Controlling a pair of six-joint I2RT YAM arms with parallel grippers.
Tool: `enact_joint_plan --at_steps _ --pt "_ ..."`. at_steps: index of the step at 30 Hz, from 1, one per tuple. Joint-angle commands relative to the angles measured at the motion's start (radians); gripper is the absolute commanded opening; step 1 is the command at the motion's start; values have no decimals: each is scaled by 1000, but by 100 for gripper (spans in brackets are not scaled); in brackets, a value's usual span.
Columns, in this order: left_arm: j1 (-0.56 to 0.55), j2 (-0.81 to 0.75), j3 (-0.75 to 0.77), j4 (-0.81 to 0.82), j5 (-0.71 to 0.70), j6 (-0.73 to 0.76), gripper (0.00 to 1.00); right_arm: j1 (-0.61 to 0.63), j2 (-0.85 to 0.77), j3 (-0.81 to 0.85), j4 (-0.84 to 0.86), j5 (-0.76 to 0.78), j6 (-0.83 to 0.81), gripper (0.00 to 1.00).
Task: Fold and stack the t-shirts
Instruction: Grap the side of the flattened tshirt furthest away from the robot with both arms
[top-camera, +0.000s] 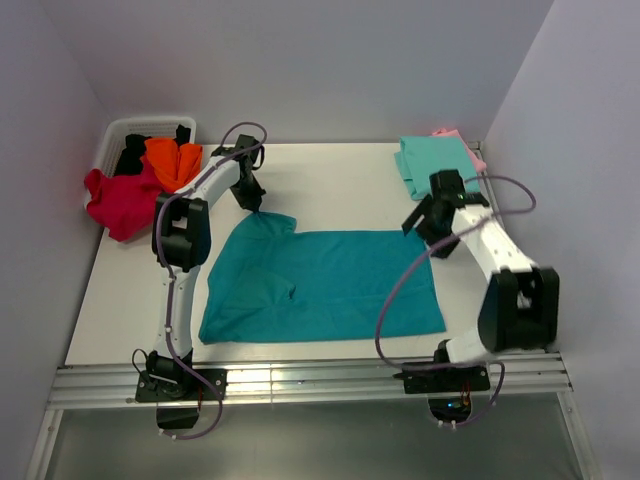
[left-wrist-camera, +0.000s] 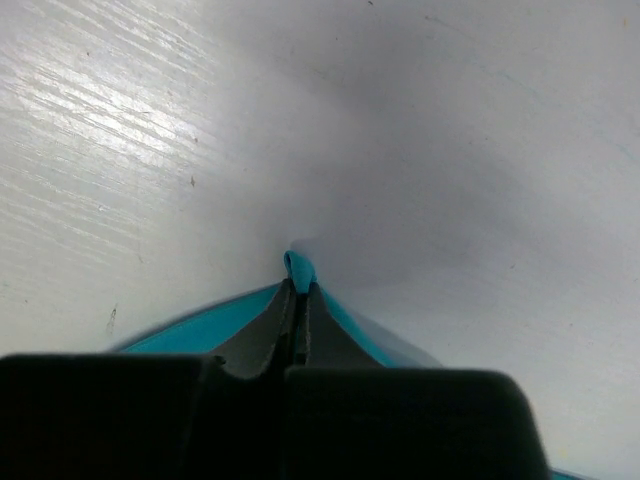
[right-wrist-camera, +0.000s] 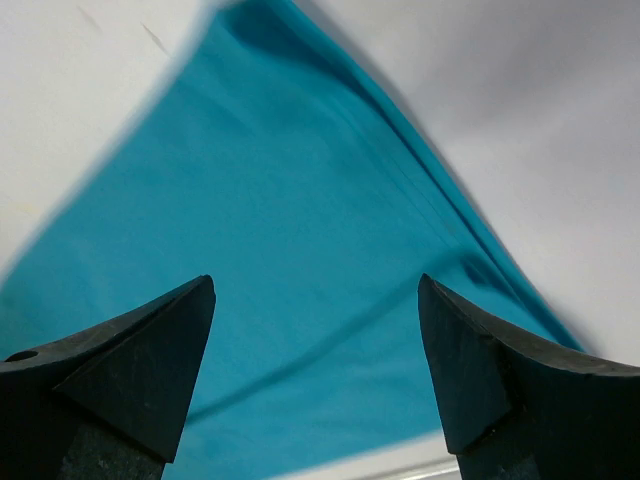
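Note:
The deep teal-blue t-shirt (top-camera: 320, 285) lies spread on the white table. My left gripper (top-camera: 258, 208) is shut on its far left corner; in the left wrist view a small fold of teal cloth (left-wrist-camera: 299, 268) sticks out between the closed fingertips. My right gripper (top-camera: 422, 222) is open and empty, hovering above the shirt's far right corner; the right wrist view shows teal cloth (right-wrist-camera: 300, 250) below and between the spread fingers (right-wrist-camera: 150, 360). A folded mint-green shirt (top-camera: 432, 163) lies on a pink one (top-camera: 468, 152) at the far right.
A white slotted basket (top-camera: 120, 135) at the far left corner holds black (top-camera: 132, 152), orange (top-camera: 174, 160) and crimson (top-camera: 122, 200) shirts, the crimson one spilling over its side. Walls close in on the left, right and back.

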Motion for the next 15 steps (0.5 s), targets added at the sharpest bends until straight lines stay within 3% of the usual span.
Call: enact_joint_plan --at_steps 1,9,15 --pt "3 -29 -19 -24 8 25 0 -5 203 199 129 40 -30 89" --pt "4 -76 -57 -48 -3 59 0 -5 526 562 53 114 -50 86" --pt "4 -69 -30 -73 -10 68 0 -9 604 591 -16 168 -14 81"
